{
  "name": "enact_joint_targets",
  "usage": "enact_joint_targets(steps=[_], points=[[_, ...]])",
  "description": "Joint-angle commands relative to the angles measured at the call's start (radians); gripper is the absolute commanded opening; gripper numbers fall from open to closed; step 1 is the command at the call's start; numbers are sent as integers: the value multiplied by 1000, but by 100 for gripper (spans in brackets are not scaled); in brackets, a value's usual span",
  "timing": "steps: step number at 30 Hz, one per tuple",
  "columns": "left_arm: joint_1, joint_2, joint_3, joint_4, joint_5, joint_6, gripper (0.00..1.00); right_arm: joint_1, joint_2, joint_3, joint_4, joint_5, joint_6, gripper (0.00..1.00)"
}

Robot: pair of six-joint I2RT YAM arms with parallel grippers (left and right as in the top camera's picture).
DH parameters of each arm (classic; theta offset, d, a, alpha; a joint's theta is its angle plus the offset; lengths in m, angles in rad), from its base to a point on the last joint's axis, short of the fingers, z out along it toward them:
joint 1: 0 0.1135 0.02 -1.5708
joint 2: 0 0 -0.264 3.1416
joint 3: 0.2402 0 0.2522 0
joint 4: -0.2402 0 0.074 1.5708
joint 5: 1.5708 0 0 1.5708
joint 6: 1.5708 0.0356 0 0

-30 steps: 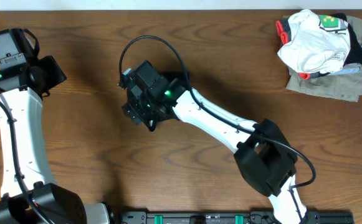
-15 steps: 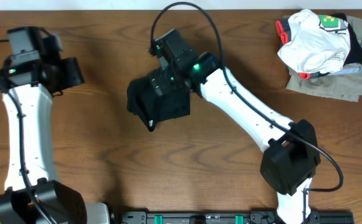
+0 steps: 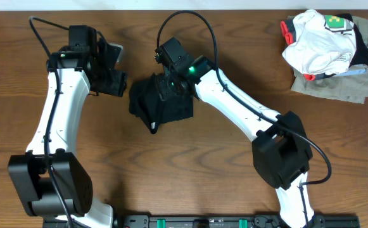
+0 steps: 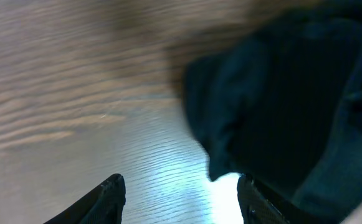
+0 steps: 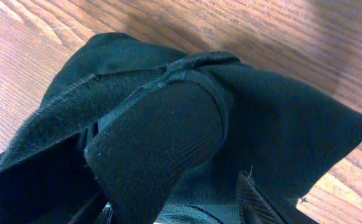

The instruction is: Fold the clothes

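Observation:
A crumpled black garment (image 3: 160, 104) lies on the wooden table at centre left. My right gripper (image 3: 171, 81) is above its far edge. In the right wrist view its fingers (image 5: 177, 208) are spread, with a raised fold of the black cloth (image 5: 168, 124) between them. My left gripper (image 3: 116, 81) is just left of the garment. In the left wrist view its fingers (image 4: 181, 196) are open over bare wood, and the garment's edge (image 4: 268, 106) lies by the right finger.
A pile of clothes (image 3: 329, 54) sits at the far right corner: a white garment with red trim (image 3: 313, 44) on top of folded olive and dark pieces. The table's far edge runs close behind both grippers.
My left arm has swung right, from the far left corner to beside the garment. My right gripper moved from the garment's middle to its far edge, uncovering the garment.

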Motion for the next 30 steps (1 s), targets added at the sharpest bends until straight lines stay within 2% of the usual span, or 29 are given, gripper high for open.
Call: enact_joint_targets(steps=[1, 6, 12, 21, 27, 28, 30], points=[[-5, -8, -2, -28, 131, 119, 60, -19, -1, 0, -6, -5, 31, 58], [-5, -8, -2, -87, 283, 259, 60, -39, -1, 0, -13, -8, 31, 58], [-5, -7, -2, -119, 370, 329, 61, -42, -1, 0, -15, -8, 31, 54], [-23, 6, -71, -37, 371, 365, 61, -42, -1, 0, -9, -9, 31, 52], [-33, 50, -92, 16, 362, 363, 60, -42, -1, 0, -5, -8, 31, 45], [-33, 63, -92, 24, 351, 363, 60, -42, -1, 0, -5, -8, 31, 44], [-33, 84, -92, 34, 325, 362, 49, -42, -1, 0, -4, -8, 31, 41]])
